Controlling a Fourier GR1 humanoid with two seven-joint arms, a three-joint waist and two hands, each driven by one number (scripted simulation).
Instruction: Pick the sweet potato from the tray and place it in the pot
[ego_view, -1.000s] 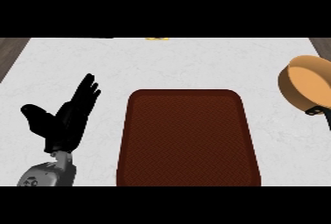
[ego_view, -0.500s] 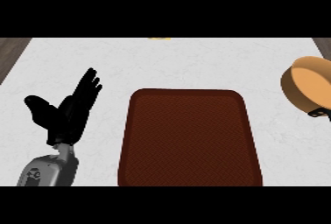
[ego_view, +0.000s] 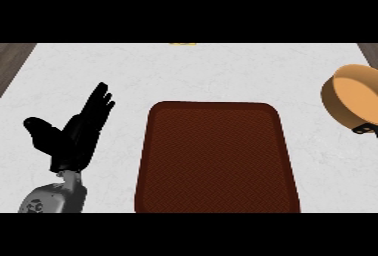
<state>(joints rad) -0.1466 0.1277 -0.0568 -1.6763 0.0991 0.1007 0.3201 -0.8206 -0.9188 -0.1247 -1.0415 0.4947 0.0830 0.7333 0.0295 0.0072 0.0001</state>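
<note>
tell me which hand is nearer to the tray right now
Left. The left hand is held open above the counter just beside the brown tray's left edge, fingers up, not touching it. The right hand shows nowhere in the head view, so its distance cannot be judged.

The tray (ego_view: 216, 157) at the centre is dark reddish brown, and its inside has a fine woven, herringbone-like pattern. The counter (ego_view: 221, 70) under it is white with faint grey marbling. At 3 o'clock the pot (ego_view: 353, 97) is orange-tan, with a paler inside and a black fitting on its lower edge. At 9 o'clock the left hand (ego_view: 74, 135) is black, and its forearm (ego_view: 50, 199) is grey. At 12 o'clock a small yellow thing (ego_view: 182, 43) shows at the counter's far edge.
</note>
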